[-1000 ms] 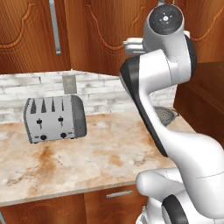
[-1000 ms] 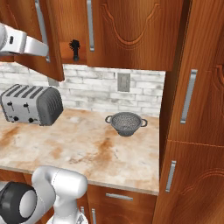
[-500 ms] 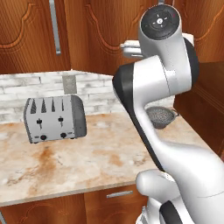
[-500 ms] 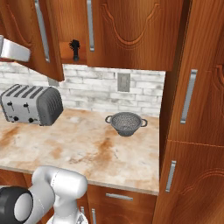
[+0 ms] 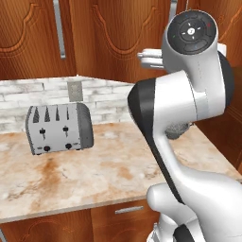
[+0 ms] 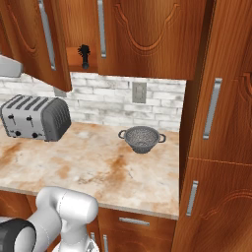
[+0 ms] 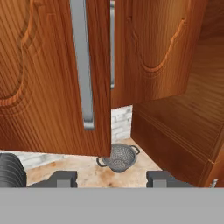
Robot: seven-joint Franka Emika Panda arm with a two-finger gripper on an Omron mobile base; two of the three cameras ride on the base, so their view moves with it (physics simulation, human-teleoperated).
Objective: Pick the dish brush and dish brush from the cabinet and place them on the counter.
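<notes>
One dish brush (image 6: 84, 55) stands upright, black and bristly-headed, inside the cabinet (image 6: 142, 39) in the gap beside its half-open left door (image 6: 53, 54). In the hand view my gripper (image 7: 112, 179) is open, its two dark fingertips (image 7: 65, 178) wide apart with nothing between them. It faces the open door's edge and its long silver bar handle (image 7: 83, 65) from close by. The marbled counter (image 6: 98, 162) lies below and holds no brush. The raised hand (image 5: 152, 56) shows high in front of the cabinet doors.
A silver toaster (image 6: 34, 118) stands at the counter's left by the brick wall. A metal mesh colander (image 6: 141, 139) sits toward the right, near the tall side cabinet (image 6: 216, 123). The arm's white links (image 5: 189, 94) block much of the left base view.
The hand has drawn left and a little lower, away from the door, and the upper arm has swung nearer the left camera. The fingers now stand apart.
</notes>
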